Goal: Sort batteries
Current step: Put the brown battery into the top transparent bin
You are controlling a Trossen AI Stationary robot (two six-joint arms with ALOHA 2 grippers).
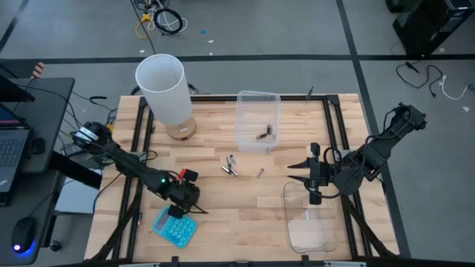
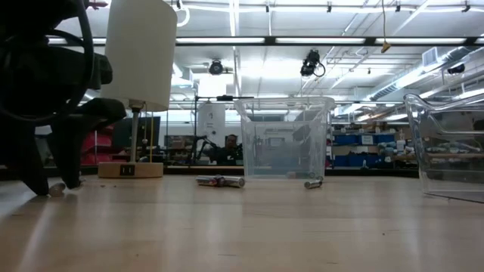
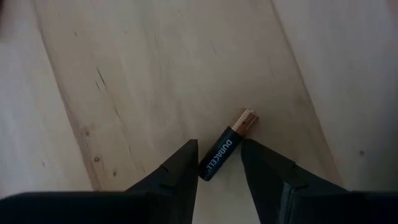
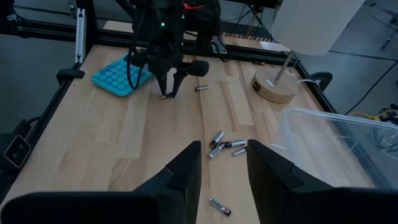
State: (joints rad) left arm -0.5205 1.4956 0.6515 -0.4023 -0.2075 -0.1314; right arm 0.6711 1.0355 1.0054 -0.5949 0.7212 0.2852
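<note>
My left gripper points down at the table beside the blue calculator. It is open, with one finger on each side of a dark, copper-tipped battery that lies flat on the wood. My right gripper is open and hovers at the table's right, touching nothing. Between the arms lie a small cluster of batteries and a single one. Another battery lies near the left gripper. A few batteries rest on the floor of the far clear tub.
A second clear tub stands at the near right, below my right gripper. A white-shaded lamp on a round wooden base stands at the far left. Bare wood lies between the battery cluster and the near edge.
</note>
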